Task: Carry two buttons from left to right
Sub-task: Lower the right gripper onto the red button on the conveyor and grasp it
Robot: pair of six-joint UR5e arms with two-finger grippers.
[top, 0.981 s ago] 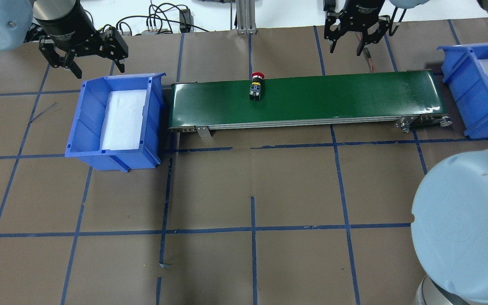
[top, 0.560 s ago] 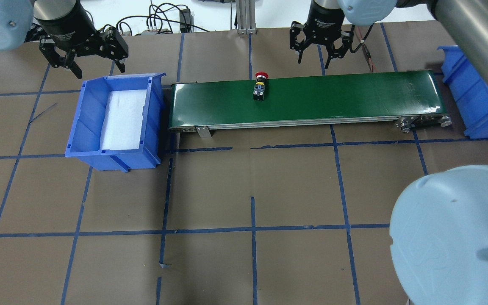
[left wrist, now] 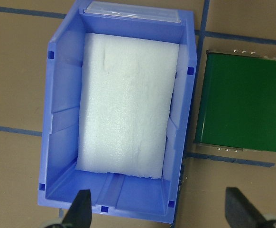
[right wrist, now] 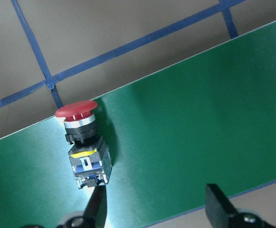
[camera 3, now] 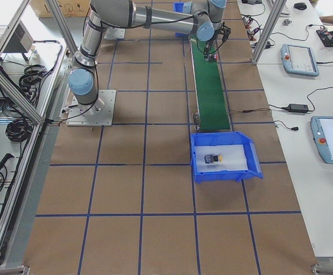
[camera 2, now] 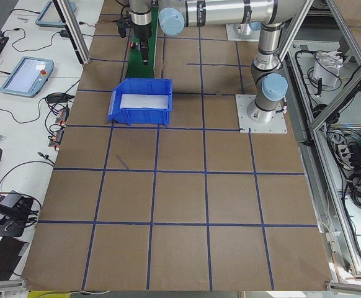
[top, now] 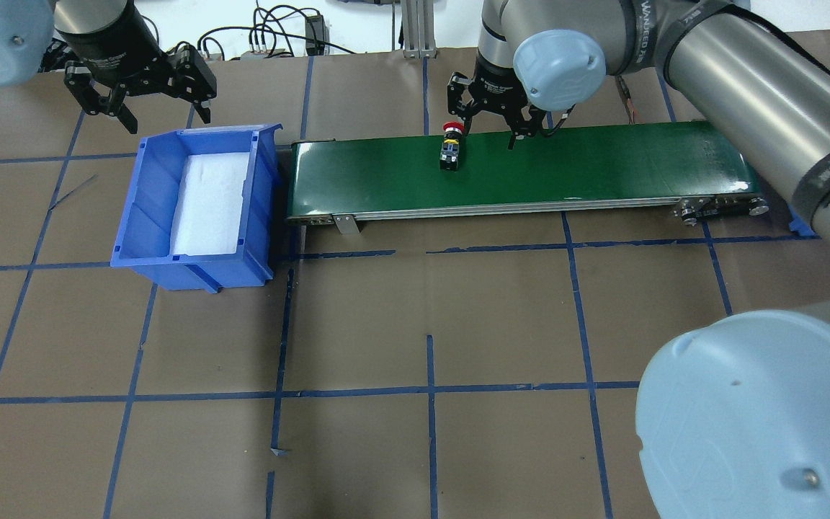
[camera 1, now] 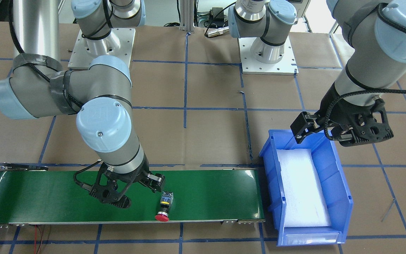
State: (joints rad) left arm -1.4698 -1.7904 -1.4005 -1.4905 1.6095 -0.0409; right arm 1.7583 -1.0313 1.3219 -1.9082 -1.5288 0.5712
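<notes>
While red button (top: 449, 150) lies on belt (top: 602, 169), right hand (top: 485, 132), left hand (top: 169, 122) wide; cap (camera 1: 104, 121): UR.

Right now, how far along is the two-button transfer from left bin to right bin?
Done: the yellow-capped push-button lies in the right blue plastic bin; the left blue plastic bin holds only white foam. In hand: the red-capped push-button lies on the green conveyor belt, the open right gripper beside it, not gripping. Left: grasp it and drop it in the right bin. The left gripper hangs open.
</notes>
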